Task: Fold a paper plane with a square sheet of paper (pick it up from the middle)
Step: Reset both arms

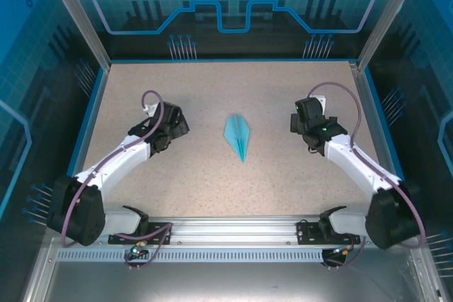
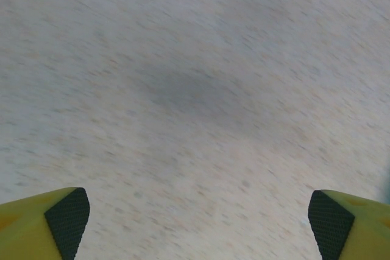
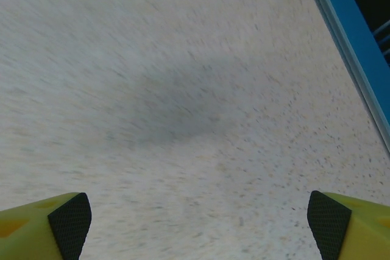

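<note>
The paper plane (image 1: 238, 136), a slim light-cyan dart with a centre ridge, lies on the speckled table (image 1: 212, 182) in the middle, its point toward the near edge. My left gripper (image 1: 173, 124) hangs to its left, apart from it, and my right gripper (image 1: 301, 119) to its right, also apart. In the left wrist view the left gripper (image 2: 198, 223) is open, its yellow fingers (image 2: 58, 220) wide with bare table between. Over bare table as well, the right gripper (image 3: 198, 220) is open, with black pads (image 3: 72, 218) far apart. The square sheet of paper shows as this folded plane.
A blue raised border (image 1: 92, 114) rims the table on the left, back and right; it runs close by my right gripper as a blue edge (image 3: 350, 35). A metal rail (image 1: 226, 228) with the arm bases lies along the near edge.
</note>
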